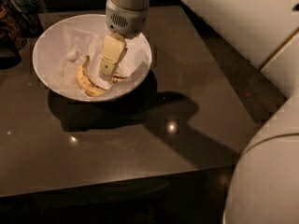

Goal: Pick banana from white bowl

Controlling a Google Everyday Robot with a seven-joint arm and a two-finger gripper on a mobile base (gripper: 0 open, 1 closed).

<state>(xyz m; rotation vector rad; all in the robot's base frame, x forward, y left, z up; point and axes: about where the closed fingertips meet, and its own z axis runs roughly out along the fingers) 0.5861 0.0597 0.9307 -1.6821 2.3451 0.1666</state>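
Note:
The white bowl (51, 41), lined with crumpled white paper, stands at the table's back left. My gripper (107, 71) reaches down into it from above, right of centre, its tip low over the paper. A curved yellow banana with brown specks (86, 82) lies just left of the tip, apart from it. A small yellow piece with dark streaks (119, 77) shows just right of the tip. It looks like part of the task's banana, and my gripper hides most of it.
The bowl sits on a dark, glossy low table (140, 139). My pale arm (243, 27) runs along the right side, with its rounded link (271, 171) at the front right. Dark clutter (11, 22) stands left of the bowl.

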